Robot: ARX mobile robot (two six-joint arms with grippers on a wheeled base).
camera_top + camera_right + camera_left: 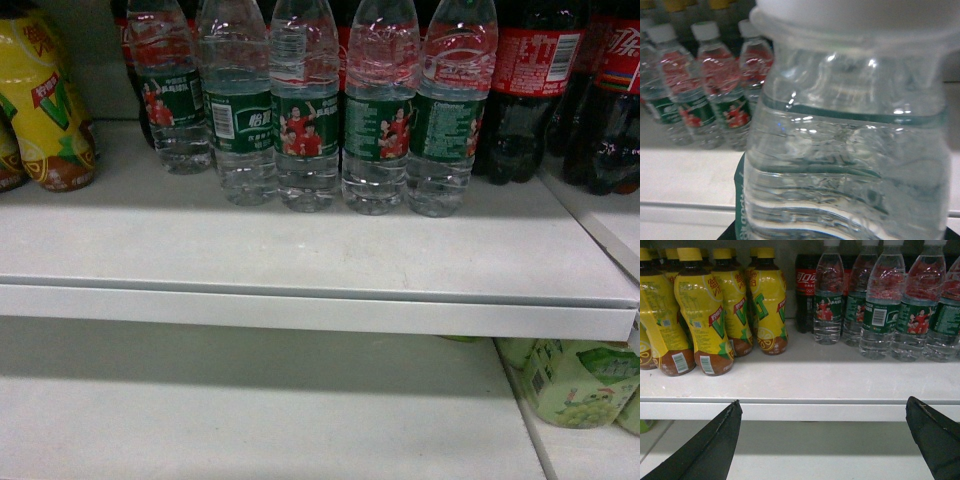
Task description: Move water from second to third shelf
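A clear ribbed water bottle [850,150] with a white cap and a green label fills the right wrist view. My right gripper [837,234] is shut on it; only dark slivers of its fingers show at the bottom corners. This bottle and both grippers are outside the head view. Several more water bottles [305,120] stand in a row at the back of the upper shelf [300,250]. My left gripper [823,401] hangs open and empty in front of that shelf's front edge [800,410], and the lower shelf [250,410] is seen behind it.
Yellow tea bottles [707,315] crowd the upper shelf's left side. Dark cola bottles [535,90] stand right of the water row, and several cola bottles stand behind it. Pale green drink bottles [575,380] sit at the lower shelf's right end.
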